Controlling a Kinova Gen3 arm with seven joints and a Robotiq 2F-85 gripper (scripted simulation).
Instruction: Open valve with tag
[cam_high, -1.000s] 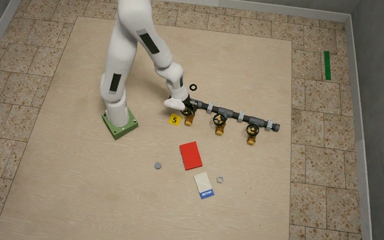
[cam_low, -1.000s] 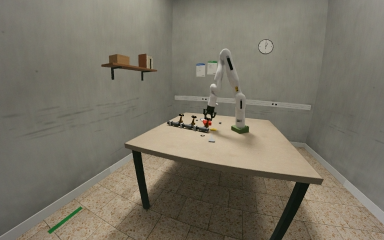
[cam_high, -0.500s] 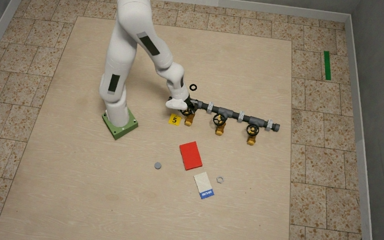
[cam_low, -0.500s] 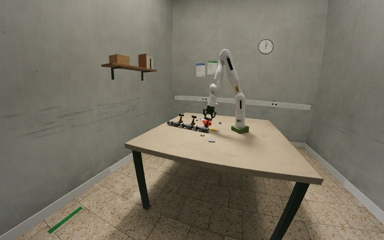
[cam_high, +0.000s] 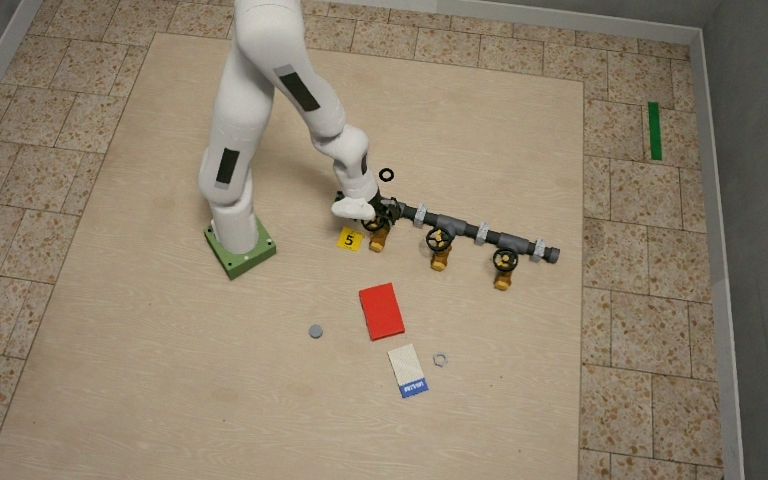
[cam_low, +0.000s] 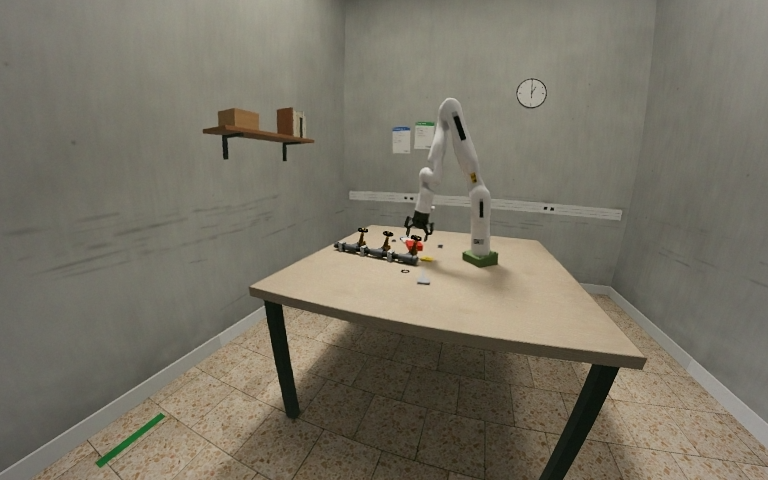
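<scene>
A dark grey pipe (cam_high: 461, 227) (cam_low: 373, 252) lies on the table with three brass valves, each with a black handwheel. The left valve (cam_high: 378, 234) (cam_low: 415, 244) has a yellow tag (cam_high: 350, 239) (cam_low: 427, 259) marked 5 beside it. The middle valve (cam_high: 442, 239) (cam_low: 387, 237) and the right valve (cam_high: 498, 265) (cam_low: 361, 233) stand free. My gripper (cam_high: 380, 212) (cam_low: 419, 230) is open, its fingers spread around the left valve's handwheel from above.
A red block (cam_high: 381, 310), a white card with a blue end (cam_high: 407, 370), a grey disc (cam_high: 315, 331), a grey nut (cam_high: 438, 354) and a black ring (cam_high: 386, 174) (cam_low: 404, 271) lie on the table (cam_high: 141, 350). The arm's green base (cam_high: 240, 251) (cam_low: 480, 258) stands to the left.
</scene>
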